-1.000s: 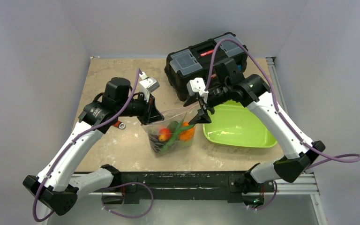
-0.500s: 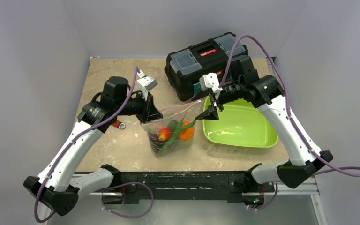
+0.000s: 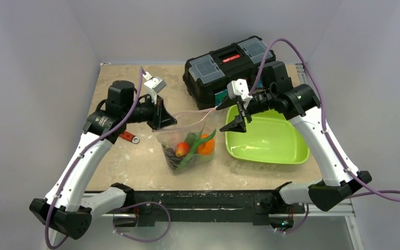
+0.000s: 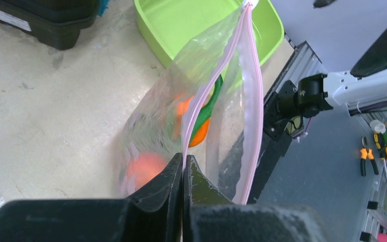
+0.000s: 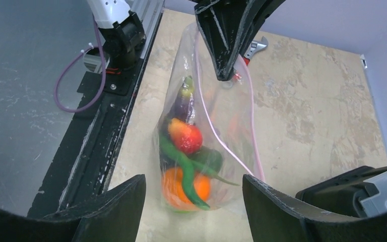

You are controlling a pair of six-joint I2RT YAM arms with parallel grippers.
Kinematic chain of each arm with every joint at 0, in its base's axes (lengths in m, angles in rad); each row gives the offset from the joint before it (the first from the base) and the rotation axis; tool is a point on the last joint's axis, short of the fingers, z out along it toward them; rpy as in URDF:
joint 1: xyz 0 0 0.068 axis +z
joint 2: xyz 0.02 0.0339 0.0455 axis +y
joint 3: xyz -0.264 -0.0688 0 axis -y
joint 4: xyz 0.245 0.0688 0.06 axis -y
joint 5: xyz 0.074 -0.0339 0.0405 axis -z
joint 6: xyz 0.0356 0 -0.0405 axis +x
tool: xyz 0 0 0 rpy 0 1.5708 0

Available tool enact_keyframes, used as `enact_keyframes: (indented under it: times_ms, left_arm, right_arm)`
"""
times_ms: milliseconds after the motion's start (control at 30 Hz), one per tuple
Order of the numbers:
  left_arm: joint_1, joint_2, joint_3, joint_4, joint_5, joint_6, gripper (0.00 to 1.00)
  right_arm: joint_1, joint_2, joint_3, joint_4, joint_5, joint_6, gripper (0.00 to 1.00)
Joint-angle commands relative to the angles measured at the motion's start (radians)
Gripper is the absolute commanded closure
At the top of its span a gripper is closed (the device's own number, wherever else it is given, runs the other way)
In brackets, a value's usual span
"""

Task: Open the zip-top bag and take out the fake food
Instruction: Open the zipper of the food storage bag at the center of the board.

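The clear zip-top bag (image 3: 187,143) stands on the table between the arms. My left gripper (image 3: 167,124) is shut on one pink zip strip (image 4: 216,75) at its near corner (image 4: 183,160). The other strip (image 4: 254,91) bows away from it, so the mouth gapes. Fake food lies at the bag's bottom: an orange (image 5: 184,190), a red fruit (image 5: 187,137), long green beans (image 5: 181,166) and an eggplant (image 5: 184,107). My right gripper (image 3: 231,115) hangs open at the bag's right end, over the tray's edge, with nothing in it (image 5: 192,177).
A lime green tray (image 3: 271,143) sits right of the bag. A black toolbox (image 3: 224,62) stands behind it. A red-handled wrench (image 3: 127,137) lies on the table under my left arm. The black frame rail (image 3: 198,200) runs along the near edge.
My right gripper has drawn back to the right and up, away from the bag. My left gripper has shifted a little toward the back of the table with the zip strip.
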Motion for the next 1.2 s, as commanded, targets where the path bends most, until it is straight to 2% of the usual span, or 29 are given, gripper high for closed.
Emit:
enact_keyframes:
  times_ms: [0, 133, 267, 367, 433, 567, 733, 1000, 1167]
  left_arm:
    - [0.070, 0.007, 0.072, 0.099, 0.044, -0.051, 1.00]
    - [0.132, 0.025, 0.158, 0.110, 0.010, -0.061, 1.00]
    - [0.141, 0.056, 0.250, 0.103, 0.015, -0.071, 1.00]
    - [0.141, 0.049, 0.259, 0.118, 0.015, -0.093, 1.00]
    - [0.142, 0.035, 0.211, 0.145, 0.030, -0.116, 1.00]
    - [0.130, 0.020, 0.016, 0.220, 0.098, -0.180, 1.00]
    - [0.060, -0.032, -0.209, 0.313, 0.086, -0.235, 1.00]
    - [-0.105, -0.038, -0.330, 0.456, 0.057, -0.364, 1.00]
    - [-0.169, 0.013, -0.393, 0.642, 0.034, -0.498, 1.00]
  right_arm:
    - [-0.017, -0.033, -0.007, 0.008, -0.046, -0.009, 0.31]
    - [-0.033, -0.044, -0.014, 0.013, -0.050, -0.010, 0.31]
    - [-0.048, -0.063, -0.043, 0.032, -0.053, -0.004, 0.31]
    - [-0.054, -0.081, -0.073, 0.050, -0.052, 0.000, 0.30]
    - [-0.055, -0.088, -0.097, 0.068, -0.052, 0.004, 0.30]
    - [-0.056, -0.093, -0.177, 0.121, -0.056, 0.031, 0.30]
    - [-0.057, -0.085, -0.245, 0.154, -0.098, 0.054, 0.31]
    - [0.017, -0.099, -0.332, 0.225, -0.163, 0.103, 0.34]
    - [0.060, -0.109, -0.415, 0.310, -0.151, 0.121, 0.46]
